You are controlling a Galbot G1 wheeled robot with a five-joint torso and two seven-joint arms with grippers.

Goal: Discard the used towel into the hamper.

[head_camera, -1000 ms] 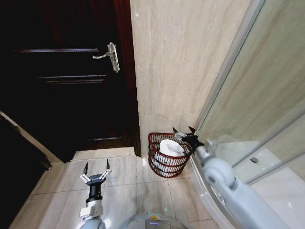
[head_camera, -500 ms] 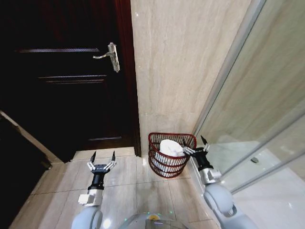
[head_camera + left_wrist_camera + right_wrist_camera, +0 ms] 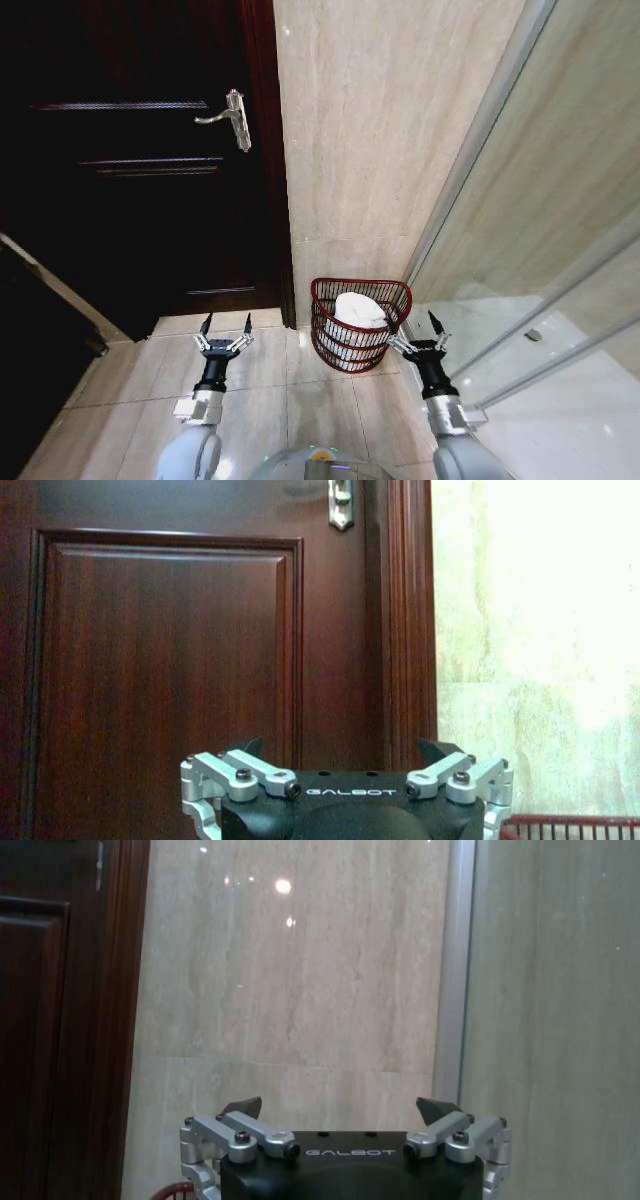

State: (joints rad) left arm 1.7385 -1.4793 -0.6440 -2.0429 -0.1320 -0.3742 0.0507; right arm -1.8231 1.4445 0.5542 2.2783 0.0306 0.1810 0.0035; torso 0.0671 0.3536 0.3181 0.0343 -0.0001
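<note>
Hamper point(image 3: 358, 322) stands on the tiled floor point(image 3: 260, 400) against the marble wall point(image 3: 370, 130), just right of the dark door point(image 3: 140, 170) and beside the glass shower screen point(image 3: 540, 220); a rolled white towel point(image 3: 358, 311) sits inside it. Left gripper point(image 3: 226, 330) hangs low over the floor, left of the hamper, fingers spread and empty. Right gripper point(image 3: 420, 332) hangs low just right of the hamper, fingers likewise apart, holding nothing.

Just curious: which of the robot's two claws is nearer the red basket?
The right gripper, open beside the hamper holding the white towel. The left gripper hangs open before the dark door.
</note>
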